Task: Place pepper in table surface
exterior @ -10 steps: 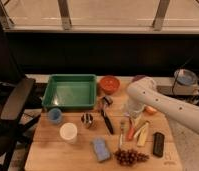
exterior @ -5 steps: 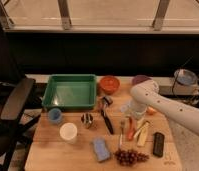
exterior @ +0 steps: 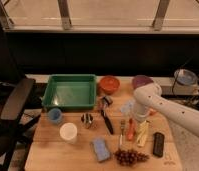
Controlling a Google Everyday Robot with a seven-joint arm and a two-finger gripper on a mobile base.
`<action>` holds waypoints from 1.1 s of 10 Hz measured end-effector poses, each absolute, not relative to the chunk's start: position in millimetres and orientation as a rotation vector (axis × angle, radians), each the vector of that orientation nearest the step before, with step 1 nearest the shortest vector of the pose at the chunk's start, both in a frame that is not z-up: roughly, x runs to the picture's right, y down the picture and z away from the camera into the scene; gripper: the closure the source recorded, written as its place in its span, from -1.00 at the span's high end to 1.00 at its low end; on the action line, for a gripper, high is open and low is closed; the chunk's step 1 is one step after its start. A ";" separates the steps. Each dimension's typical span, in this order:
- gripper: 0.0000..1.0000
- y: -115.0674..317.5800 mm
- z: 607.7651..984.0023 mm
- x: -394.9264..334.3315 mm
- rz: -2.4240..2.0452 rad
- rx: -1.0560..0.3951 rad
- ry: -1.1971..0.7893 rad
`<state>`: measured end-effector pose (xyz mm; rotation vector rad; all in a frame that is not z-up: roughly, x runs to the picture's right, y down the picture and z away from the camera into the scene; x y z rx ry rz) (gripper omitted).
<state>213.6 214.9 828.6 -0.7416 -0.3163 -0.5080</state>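
The Everyday Robot's gripper [exterior: 134, 119] hung low over the wooden tabletop [exterior: 48, 150], to the right of the green tray [exterior: 70, 91] and nearer the camera than it. It sat at the end of a white arm [exterior: 165, 107] that reached in from the side of the tabletop farthest from the tray. Directly beneath the gripper lay the slim orange-red pepper [exterior: 130, 131], its length running away from the tray's front edge, and it appeared to rest on the wood. A pale yellow piece [exterior: 143, 135] lay just beside the pepper on the side away from the tray. A thin metal utensil, probably a fork [exterior: 122, 132], lay just beside it on the tray's side. The jaws were not clamped on the pepper's upper end, though whether they were apart could not be told; the gripper met, or very nearly met, the end of the pepper closest to the tray. The gripper looked to be still on its approach, with the pepper down on the tabletop and the grasp and lift to come. That next move called for gripping the pepper, and then a straight lift, since a sideways pull could roll the pepper or nudge its close neighbours. Farther from the tray, a bunch of dark grapes [exterior: 129, 157] and a black block [exterior: 158, 144] lay clear of the gripper.
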 end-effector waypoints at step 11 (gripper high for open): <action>-1.00 227.3 833.0 216.4 -0.488 -0.774 -0.345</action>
